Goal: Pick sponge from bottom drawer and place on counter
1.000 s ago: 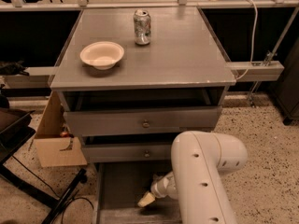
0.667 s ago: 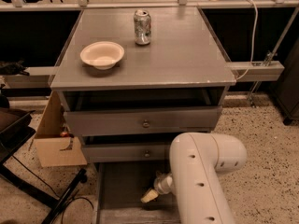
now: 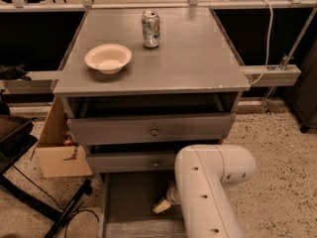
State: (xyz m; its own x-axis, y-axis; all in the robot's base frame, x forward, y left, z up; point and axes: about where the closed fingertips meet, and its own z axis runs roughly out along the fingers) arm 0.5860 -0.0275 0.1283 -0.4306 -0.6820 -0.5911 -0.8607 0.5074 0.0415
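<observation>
The bottom drawer (image 3: pixel 130 198) is pulled out at the foot of the grey cabinet and shows a flat grey floor. My gripper (image 3: pixel 161 206) reaches down into it at the right side, at the end of my thick white arm (image 3: pixel 208 192), which covers the right part of the drawer. Only a pale tip shows low over the floor. No dark green and yellow sponge shows; it is hidden or out of view. The counter (image 3: pixel 193 58) is the flat grey top of the cabinet, well above the gripper.
A cream bowl (image 3: pixel 108 58) and a soda can (image 3: pixel 150 29) stand on the counter. Two upper drawers with round knobs (image 3: pixel 154 131) are slightly open. A cardboard box (image 3: pixel 59 152) and a dark stand's leg (image 3: pixel 67 217) sit at the cabinet's left. Speckled floor lies at the right.
The gripper's pale tip has shifted slightly to the right and up inside the bottom drawer. The bowl, the can and the drawers have not moved.
</observation>
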